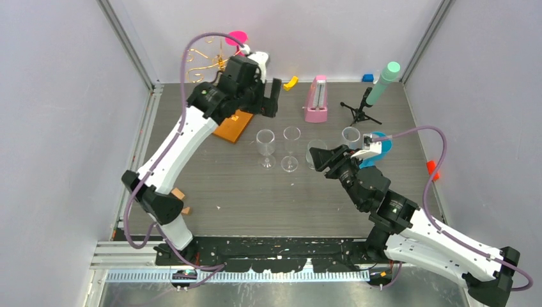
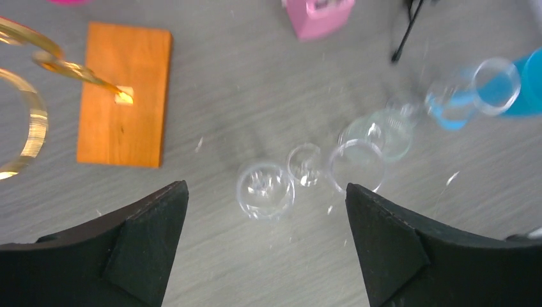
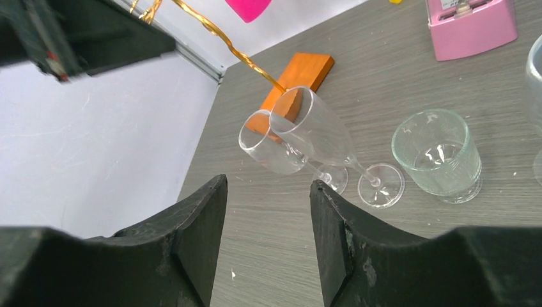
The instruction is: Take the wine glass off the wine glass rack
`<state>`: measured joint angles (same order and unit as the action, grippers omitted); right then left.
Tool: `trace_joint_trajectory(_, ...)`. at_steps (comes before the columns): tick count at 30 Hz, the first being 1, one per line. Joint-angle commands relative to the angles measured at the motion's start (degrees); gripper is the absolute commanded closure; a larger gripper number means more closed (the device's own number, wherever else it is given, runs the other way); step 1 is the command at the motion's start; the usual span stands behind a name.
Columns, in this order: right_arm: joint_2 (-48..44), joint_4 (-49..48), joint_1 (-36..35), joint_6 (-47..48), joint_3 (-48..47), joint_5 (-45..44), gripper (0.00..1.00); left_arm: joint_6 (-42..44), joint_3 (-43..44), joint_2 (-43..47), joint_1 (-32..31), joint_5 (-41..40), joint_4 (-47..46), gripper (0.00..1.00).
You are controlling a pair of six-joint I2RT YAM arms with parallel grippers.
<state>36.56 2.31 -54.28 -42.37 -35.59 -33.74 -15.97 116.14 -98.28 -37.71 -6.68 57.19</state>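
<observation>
The wine glass rack, gold curled wire on an orange base, stands at the back left, and a pink wine glass hangs on its arms. Two clear wine glasses stand upright on the table, one beside the other. My left gripper hangs open above the table just right of the base. In its wrist view the gripper looks down on the nearer wine glass with nothing between its fingers. My right gripper is open and empty. In its wrist view the gripper faces both glasses.
Two more glasses stand right of the wine glasses, with a blue cup by the right wrist. A pink box, a small tripod with a mint cylinder and a yellow piece are at the back. Wooden blocks lie at the left.
</observation>
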Motion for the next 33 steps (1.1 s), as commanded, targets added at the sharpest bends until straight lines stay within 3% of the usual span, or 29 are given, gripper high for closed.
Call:
trace_joint_trajectory(1,1.69,-0.01,-0.30,-2.02,-3.10,0.13,0.44,-2.78,0.76,4.81,5.35,-0.22,-14.30,0.01)
trace_joint_trajectory(5,2.45,-0.08,-0.30,-2.81,-3.20,0.06,0.44,-12.56,-0.96,6.10,12.93,4.48,-24.51,0.01)
trace_joint_trajectory(9,2.15,0.39,-0.30,-2.65,-3.42,-0.78,0.44,-20.82,-1.41,5.26,18.42,3.52,-33.57,0.14)
trace_joint_trajectory(14,2.18,1.32,-0.30,-2.25,-3.64,-1.25,0.44,-26.93,7.31,-1.80,23.49,2.27,-31.88,0.28)
trace_joint_trajectory(19,2.23,2.11,-0.30,-2.29,-3.65,-1.61,0.45,-27.66,22.93,-13.35,25.26,2.27,-24.84,0.32)
trace_joint_trajectory(22,2.01,2.79,-0.30,-2.00,-3.92,-1.75,0.44,-26.81,27.94,-18.33,26.51,5.11,-24.89,0.32)
trace_joint_trajectory(26,1.33,3.37,-0.30,-1.38,-3.87,-3.19,0.45,-26.43,29.88,-22.41,28.19,10.34,-26.58,0.34)
trace_joint_trajectory(33,1.93,3.46,-0.30,-0.05,-4.21,-4.04,0.44,-25.63,28.26,-24.64,28.61,12.78,-29.03,0.37)
